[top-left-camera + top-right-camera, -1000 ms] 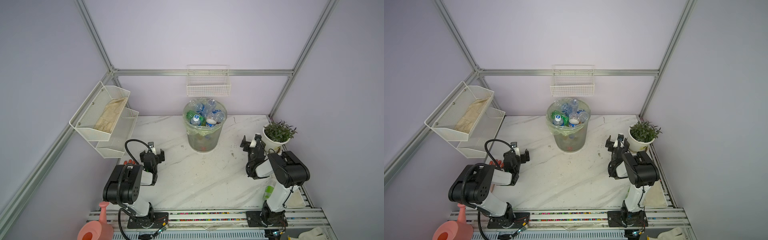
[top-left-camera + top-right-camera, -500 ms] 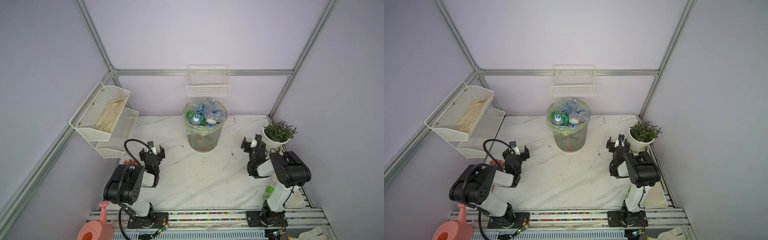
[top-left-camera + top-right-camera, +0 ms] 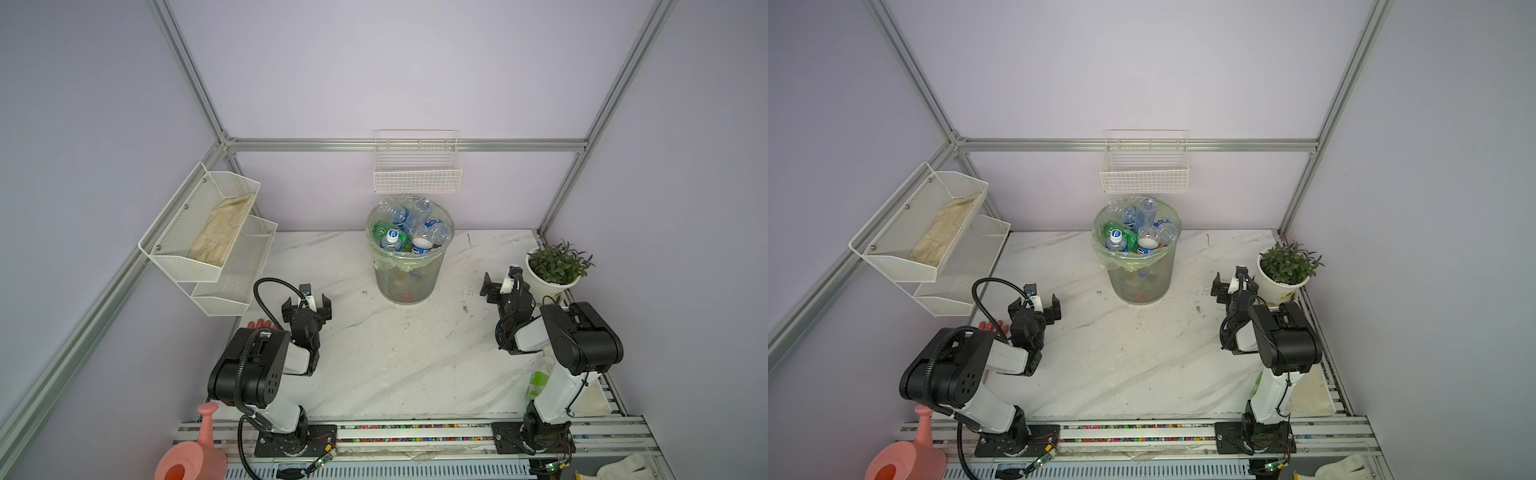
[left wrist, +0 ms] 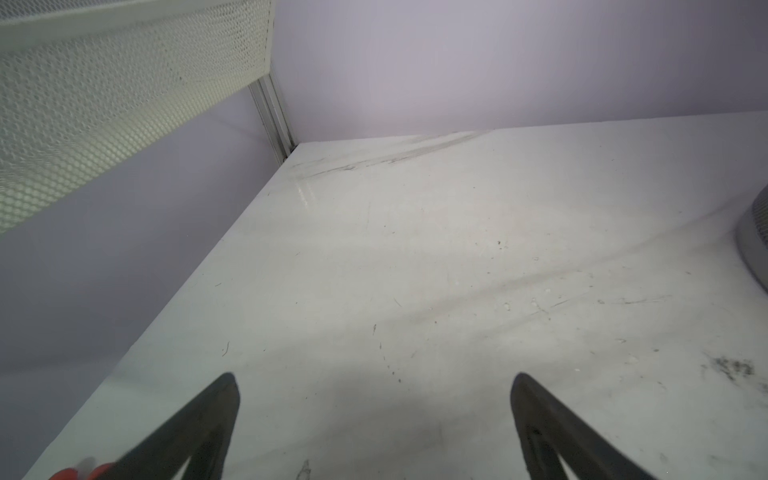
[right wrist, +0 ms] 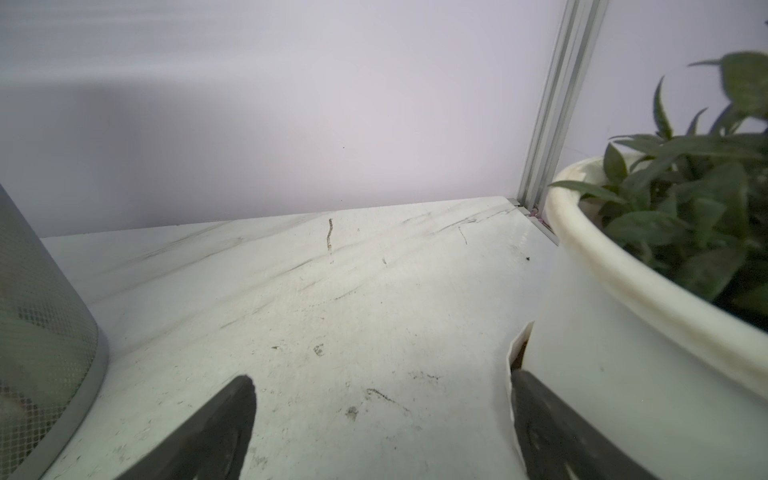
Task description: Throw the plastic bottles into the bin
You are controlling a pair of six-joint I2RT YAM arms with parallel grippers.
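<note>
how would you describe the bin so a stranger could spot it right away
On the white marble table, look at the middle of its far side, under the wall-hung wire basket. The bin stands there, a round grey mesh wastebasket with a pale-green liner. It alone is heaped with plastic bottles, unlike the white plant pot.

The plastic bottles (image 3: 1137, 229) lie heaped in the bin (image 3: 1140, 286).
</note>
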